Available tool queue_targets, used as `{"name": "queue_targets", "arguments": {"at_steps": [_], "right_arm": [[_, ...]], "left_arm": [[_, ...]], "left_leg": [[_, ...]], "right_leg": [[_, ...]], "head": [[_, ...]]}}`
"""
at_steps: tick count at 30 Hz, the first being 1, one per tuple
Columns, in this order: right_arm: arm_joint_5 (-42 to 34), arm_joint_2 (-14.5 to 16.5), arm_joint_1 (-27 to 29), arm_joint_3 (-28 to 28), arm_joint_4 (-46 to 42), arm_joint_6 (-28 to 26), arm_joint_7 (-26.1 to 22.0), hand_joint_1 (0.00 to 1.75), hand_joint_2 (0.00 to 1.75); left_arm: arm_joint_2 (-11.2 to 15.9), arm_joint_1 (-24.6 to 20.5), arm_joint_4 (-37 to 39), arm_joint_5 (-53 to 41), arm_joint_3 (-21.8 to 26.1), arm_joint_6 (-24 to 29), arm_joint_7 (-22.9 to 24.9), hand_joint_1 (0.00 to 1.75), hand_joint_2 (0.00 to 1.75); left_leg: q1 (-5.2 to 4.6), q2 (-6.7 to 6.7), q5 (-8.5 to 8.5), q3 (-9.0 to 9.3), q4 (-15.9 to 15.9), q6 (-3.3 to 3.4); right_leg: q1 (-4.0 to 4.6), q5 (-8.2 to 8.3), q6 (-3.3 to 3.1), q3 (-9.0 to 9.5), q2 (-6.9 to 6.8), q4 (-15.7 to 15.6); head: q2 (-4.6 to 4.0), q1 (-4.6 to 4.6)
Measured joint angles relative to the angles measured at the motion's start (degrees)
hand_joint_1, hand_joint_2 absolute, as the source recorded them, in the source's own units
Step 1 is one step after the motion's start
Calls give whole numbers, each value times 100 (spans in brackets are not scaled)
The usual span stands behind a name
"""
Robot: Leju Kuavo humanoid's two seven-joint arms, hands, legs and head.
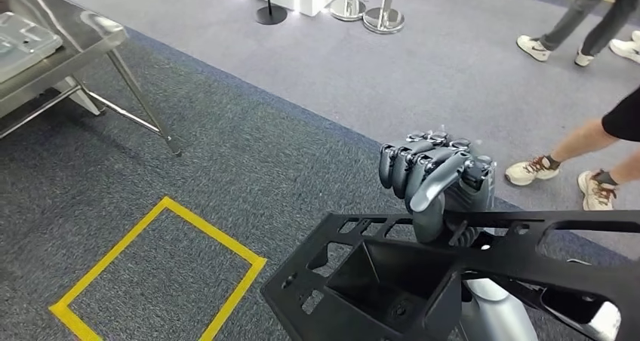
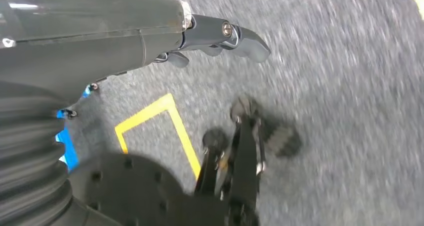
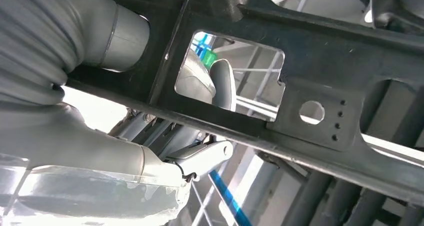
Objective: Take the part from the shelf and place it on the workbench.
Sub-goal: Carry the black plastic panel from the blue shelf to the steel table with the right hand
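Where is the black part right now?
Head view: the black part is low on the right, held by the right hand above the carpet, beside the yellow floor square.

Floor's grey carpet (image 1: 249, 152), darker patch nearer us with a yellow tape square (image 1: 162, 269) at 7 o'clock. Metal table (image 1: 53, 54) with angled legs up at 10. Chrome stanchion bases (image 1: 367, 13) at 12, and a couple of people's legs and sneakers (image 1: 562, 167) around 2 to 3.
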Motion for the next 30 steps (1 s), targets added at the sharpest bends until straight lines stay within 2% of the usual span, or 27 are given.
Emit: {"name": "queue_targets", "arguments": {"at_steps": [1, 2, 3, 4, 5, 6, 7, 8, 9, 11, 12, 14, 15, 16, 17, 18, 19, 20, 22, 23, 24, 25, 26, 27, 28, 29, 30], "right_arm": [[7, -2, 20, -1, -5, -9, 2, 175, 175], [13, -4, 44, -3, -7, -16, 4, 175, 175], [17, -7, 65, -4, -7, -24, 6, 175, 175], [21, -10, 80, -5, -8, -36, 7, 175, 175], [26, -11, 88, -5, -13, -56, 5, 175, 175], [32, -13, 91, -5, -19, -78, 4, 175, 175], [38, -16, 97, -5, -26, -96, 1, 175, 175], [43, -20, 110, -6, -37, -109, -1, 175, 175], [48, -25, 126, -7, -44, -114, -3, 175, 175], [54, -31, 154, -7, -55, -117, -4, 175, 175], [57, -30, 162, -6, -59, -117, -2, 175, 175], [62, -21, 183, -5, -76, -114, 4, 175, 175], [64, -15, 201, -5, -84, -112, 11, 175, 175], [67, -10, 221, -5, -90, -110, 17, 175, 175], [71, -7, 242, -5, -92, -105, 25, 175, 175], [75, -4, 262, -5, -92, -100, 32, 175, 175], [79, 1, 277, -5, -92, -96, 37, 175, 175], [82, 9, 286, -5, -92, -90, 39, 175, 175], [87, 37, 290, -5, -92, -84, 42, 175, 175], [92, 52, 287, -5, -93, -81, 46, 175, 175], [101, 68, 286, -5, -93, -81, 56, 175, 175], [113, 85, 283, -5, -94, -80, 71, 175, 175], [126, 107, 281, -5, -95, -81, 87, 175, 175], [141, 129, 278, -5, -98, -81, 103, 175, 175], [157, 150, 274, -4, -106, -82, 116, 175, 175], [174, 166, 272, -3, -117, -84, 125, 175, 175], [192, 176, 274, -2, -127, -85, 133, 175, 175]], "left_arm": [[30, -4, 0, -3, -2, 95, 25, 0, 175], [67, -2, 0, -1, -3, 185, 41, 0, 175], [105, 5, 0, 10, -3, 267, 53, 0, 175], [147, 16, 0, 30, -2, 339, 56, 0, 175], [187, 27, 0, 63, 2, 396, 48, 0, 175], [220, 39, 0, 102, 10, 436, 33, 0, 175], [252, 44, 0, 143, 25, 453, 12, 0, 175], [283, 49, 0, 186, 49, 454, -17, 0, 175], [311, 60, 0, 224, 78, 448, -41, 0, 175], [350, 96, 0, 296, 143, 414, -95, 0, 175], [355, 118, 0, 325, 172, 385, -121, 0, 175], [353, 127, 0, 360, 218, 315, -175, 0, 175], [350, 118, 0, 367, 237, 275, -200, 0, 175], [346, 108, 0, 367, 249, 239, -218, 0, 175], [338, 102, 0, 366, 258, 204, -236, 0, 175], [325, 99, 0, 366, 264, 173, -250, 0, 175], [312, 101, 0, 366, 271, 149, -262, 0, 175], [302, 105, 0, 366, 279, 127, -278, 0, 175], [293, 104, 0, 371, 295, 98, -307, 0, 175], [291, 94, 0, 373, 299, 90, -322, 0, 175], [288, 87, 0, 374, 302, 82, -338, 0, 175], [287, 82, 0, 373, 303, 74, -352, 0, 175], [286, 87, 0, 369, 304, 61, -365, 0, 175], [280, 96, 0, 364, 305, 45, -376, 0, 175], [274, 97, 0, 357, 305, 26, -386, 0, 175], [268, 94, 0, 345, 305, 6, -395, 0, 175], [262, 86, 0, 336, 305, -12, -403, 0, 175]], "left_leg": [[-2, -62, 1, -2, 2, 12], [-4, -135, 1, -2, 4, 16], [-5, -213, -1, 2, 8, 15], [-4, -296, -5, 7, 17, 10], [-2, -379, -13, 14, 32, -2], [3, -456, -26, 11, 55, -21], [-1, -528, -41, -7, 92, -45], [0, -594, -47, -36, 121, -76], [4, -653, -46, -70, 140, -107], [24, -769, -26, -115, 132, -180], [27, -724, -39, -130, 150, -214], [22, -437, -212, -255, 435, -277], [26, -250, -371, -398, 746, -301], [37, -145, -539, -578, 1116, -325], [53, -98, -661, -749, 1451, -346], [66, -79, -692, -850, 1642, -360], [76, -61, -618, -842, 1619, -369], [82, -22, -453, -715, 1375, -367], [51, 193, -125, -299, 594, -322], [23, 289, -46, -150, 307, -278], [-5, 346, -32, -81, 158, -236], [-31, 333, -56, -82, 129, -195], [-28, 263, -46, -91, 120, -158], [-15, 197, -35, -86, 99, -129], [1, 133, -19, -76, 74, -96], [18, 75, -2, -64, 48, -65], [33, 17, 10, -58, 34, -42]], "right_leg": [[-5, -162, 4, -197, 82, 399], [-11, -253, 8, -370, 112, 719], [-16, -234, 11, -461, 119, 850], [-21, -104, 10, -452, 127, 763], [-30, 111, 5, -343, 161, 470], [-47, 323, -6, -190, 269, 83], [-63, 464, -20, -43, 401, -273], [-74, 538, -37, 50, 515, -514], [-75, 540, -61, 86, 585, -622], [-58, 532, -128, 93, 508, -652], [-56, 540, -168, 114, 439, -679], [-62, 553, -250, 169, 284, -739], [-51, 549, -277, 189, 202, -753], [-41, 540, -298, 196, 119, -755], [-33, 531, -305, 200, 38, -754], [-28, 522, -306, 204, -41, -752], [-25, 510, -302, 211, -116, -750], [-24, 496, -292, 227, -185, -748], [-8, 460, -255, 272, -310, -744], [5, 444, -227, 290, -364, -743], [19, 430, -196, 302, -417, -742], [30, 422, -164, 310, -471, -746], [35, 415, -132, 322, -526, -753], [26, 394, -98, 336, -523, -744], [14, 340, -67, 321, -435, -684], [3, 228, -41, 252, -292, -518], [-14, 61, -22, 110, -115, -221]], "head": [[0, 0], [0, 0], [0, 0], [0, 1], [0, 1], [0, 1], [1, 0], [1, -1], [1, -1], [1, -2], [1, -2], [1, -3], [0, -3], [0, -3], [0, -3], [0, -3], [0, -2], [0, -2], [0, -2], [0, -2], [0, -2], [0, -2], [0, -2], [0, -2], [0, -2], [0, -2], [0, -2]]}}
